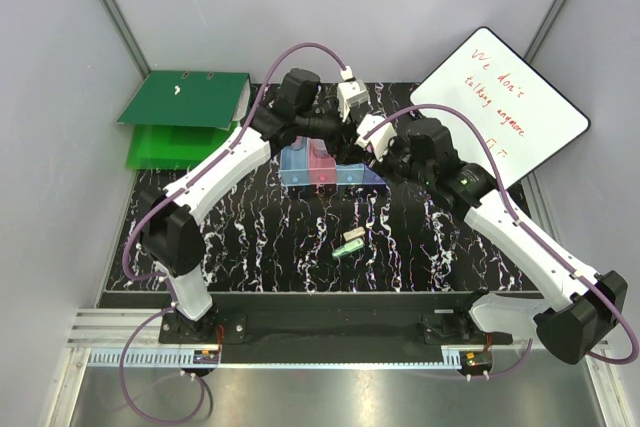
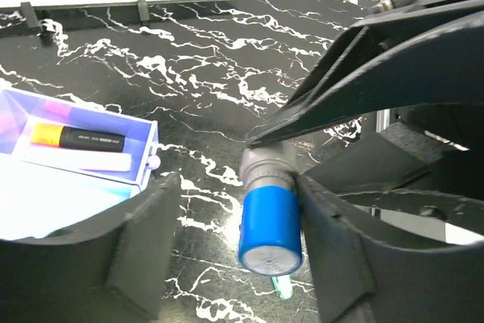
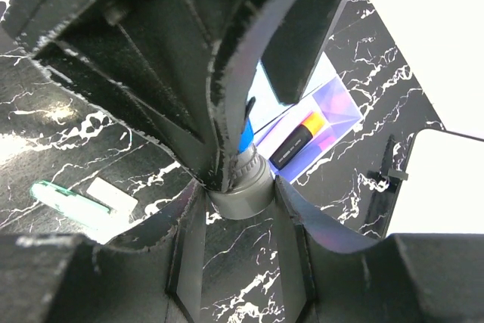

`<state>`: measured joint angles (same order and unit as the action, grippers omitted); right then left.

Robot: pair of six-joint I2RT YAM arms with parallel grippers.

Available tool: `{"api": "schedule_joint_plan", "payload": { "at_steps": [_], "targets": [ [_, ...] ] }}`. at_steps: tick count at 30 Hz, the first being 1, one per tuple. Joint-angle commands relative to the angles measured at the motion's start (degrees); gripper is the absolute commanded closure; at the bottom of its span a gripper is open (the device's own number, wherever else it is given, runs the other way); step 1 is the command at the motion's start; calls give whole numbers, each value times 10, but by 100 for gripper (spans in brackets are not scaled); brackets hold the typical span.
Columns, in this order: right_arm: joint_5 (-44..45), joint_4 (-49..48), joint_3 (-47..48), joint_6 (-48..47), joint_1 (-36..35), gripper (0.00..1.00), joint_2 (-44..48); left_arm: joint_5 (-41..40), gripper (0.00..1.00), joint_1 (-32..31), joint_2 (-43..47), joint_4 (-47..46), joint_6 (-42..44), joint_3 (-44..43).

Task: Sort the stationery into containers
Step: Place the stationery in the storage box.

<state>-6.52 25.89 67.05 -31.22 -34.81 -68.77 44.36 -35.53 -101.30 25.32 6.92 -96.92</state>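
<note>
**A blue-capped grey glue stick is held off the table just beside the purple end of the containers [image 1: 293, 182], where the two grippers meet.**

On the near side of the containers, well apart from them, a beige piece [image 1: 353, 237] and a green piece [image 1: 348, 249] lie close together on the black marbled table [image 1: 250, 237]. At the containers' purple end, the right gripper [image 3: 238, 187] is clamped on the glue stick's grey barrel, with a finger pressed to each side. The left gripper [image 2: 238, 183] faces it around the blue cap with its jaws spread. One finger is against the cap's side and the other stands clear of it. Inside the purple end compartment lie an orange-capped black marker [image 2: 79, 138] and a white piece [image 2: 76, 161] just beside it. Beyond the containers, green binders [image 1: 185, 102] lie to the left and a whiteboard [image 1: 500, 107] to the right.
</note>
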Motion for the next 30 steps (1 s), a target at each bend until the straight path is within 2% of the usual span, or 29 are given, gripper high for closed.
{"api": "schedule_joint_plan", "payload": {
  "at_steps": [1, 5, 9, 12, 13, 17, 19, 20, 26, 30],
  "targets": [
    [4, -32, 8, -5, -3, 94, 7, 13, 26, 12, 22, -8, -4, -14],
    [4, -33, 8, -4, -3, 94, 7, 13, 21, 12, 21, -13, -11, -20],
    [6, -33, 6, -9, -3, 94, 6, 27, 23, 13, 16, -20, -29, -27],
    [9, -32, 5, -9, -3, 94, 7, 40, 31, 14, 19, -20, -31, -26],
    [11, -33, 5, -11, -3, 94, 7, 47, 40, 14, 20, -20, -31, -21],
    [12, -33, 3, -11, -3, 94, 8, 62, 57, 17, 24, -20, -32, -12],
    [14, -34, 0, -11, -3, 94, 9, 71, 60, 18, 25, -20, -31, -8],
    [14, -33, 0, -11, -3, 94, 10, 75, 66, 20, 26, -20, -34, -6],
    [22, -37, -3, -16, -3, 94, 12, 99, 71, 26, 34, -19, -36, 9],
    [22, -40, -3, -17, -3, 92, 9, 107, 82, 29, 36, -19, -38, 11]
  ]
}}
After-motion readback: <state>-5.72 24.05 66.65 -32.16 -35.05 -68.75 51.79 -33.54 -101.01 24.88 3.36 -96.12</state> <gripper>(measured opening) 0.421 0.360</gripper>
